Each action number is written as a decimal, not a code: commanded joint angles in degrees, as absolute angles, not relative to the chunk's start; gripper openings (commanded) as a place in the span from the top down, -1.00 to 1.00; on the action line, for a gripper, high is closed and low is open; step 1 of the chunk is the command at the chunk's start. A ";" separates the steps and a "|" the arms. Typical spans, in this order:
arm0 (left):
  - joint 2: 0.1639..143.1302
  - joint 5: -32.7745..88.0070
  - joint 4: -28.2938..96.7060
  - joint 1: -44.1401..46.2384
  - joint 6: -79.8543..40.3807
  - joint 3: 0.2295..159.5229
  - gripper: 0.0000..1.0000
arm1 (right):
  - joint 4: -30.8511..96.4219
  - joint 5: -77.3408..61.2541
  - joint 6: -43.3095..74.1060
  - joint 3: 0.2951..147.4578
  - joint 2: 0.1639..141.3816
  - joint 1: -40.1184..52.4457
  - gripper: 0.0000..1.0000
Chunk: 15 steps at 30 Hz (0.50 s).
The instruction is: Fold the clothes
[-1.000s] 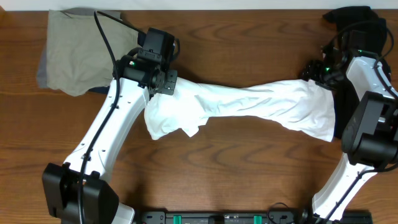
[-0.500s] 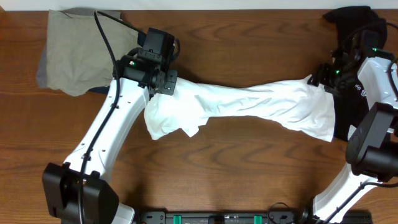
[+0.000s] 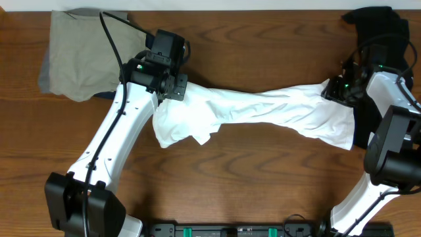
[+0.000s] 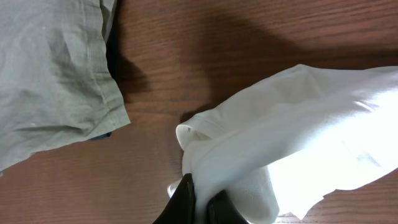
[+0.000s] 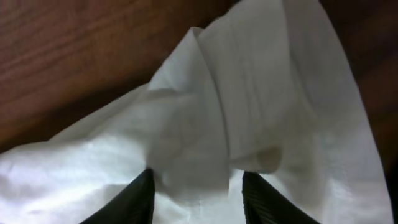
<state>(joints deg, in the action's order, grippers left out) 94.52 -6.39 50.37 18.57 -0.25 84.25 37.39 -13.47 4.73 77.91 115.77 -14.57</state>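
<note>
The white T-shirt [image 3: 263, 113] lies stretched in a crumpled band across the table, from the left arm to the right arm. Its graphic is hidden. My left gripper [image 3: 172, 92] is shut on the shirt's left end; in the left wrist view the black fingers [image 4: 200, 198] pinch a fold of white cloth [image 4: 292, 130]. My right gripper [image 3: 333, 91] is at the shirt's right end. In the right wrist view its fingers [image 5: 198, 190] are spread apart over bunched white cloth [image 5: 249, 112], with a fold between them.
A khaki-tan folded garment [image 3: 82, 52] lies at the back left, also seen in the left wrist view [image 4: 50, 68]. A black garment [image 3: 378, 23] lies at the back right under the right arm. The wooden table [image 3: 263, 171] runs to the front edge.
The right gripper moved a little right, then returned left onto the shirt's right end. The left arm and the shirt have hardly moved.
</note>
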 commanded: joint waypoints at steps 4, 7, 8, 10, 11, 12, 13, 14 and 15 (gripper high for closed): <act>94.78 -6.63 50.50 18.33 -1.17 84.29 0.88 | 33.17 -13.76 5.28 75.02 115.15 -11.99 0.34; 94.78 -6.63 50.50 18.33 -1.15 84.29 0.88 | 32.45 -13.76 5.54 74.76 115.15 -11.31 0.66; 94.78 -6.66 50.50 18.33 -1.15 84.29 0.88 | 32.21 -13.78 5.78 74.78 115.15 -11.25 0.83; 94.78 -6.68 50.48 18.33 -0.97 84.29 0.88 | 31.48 -13.74 7.09 74.83 115.02 -11.42 0.97; 94.78 -6.72 50.46 18.33 -0.10 84.29 0.88 | 31.40 -13.96 7.66 75.13 114.72 -11.60 0.97; 94.76 -6.96 50.46 18.31 0.93 84.29 0.88 | 31.44 -14.00 7.73 75.48 114.45 -11.75 0.99; 94.70 -7.62 50.37 18.26 1.43 84.31 0.88 | 31.68 -14.02 7.73 76.14 113.80 -12.01 0.98; 94.50 -8.84 50.19 18.15 1.45 84.33 0.89 | 32.05 -14.11 7.68 76.93 112.88 -12.27 0.97; 94.19 -10.09 49.93 17.93 1.45 84.42 0.88 | 32.67 -14.28 7.68 77.82 111.70 -12.58 0.98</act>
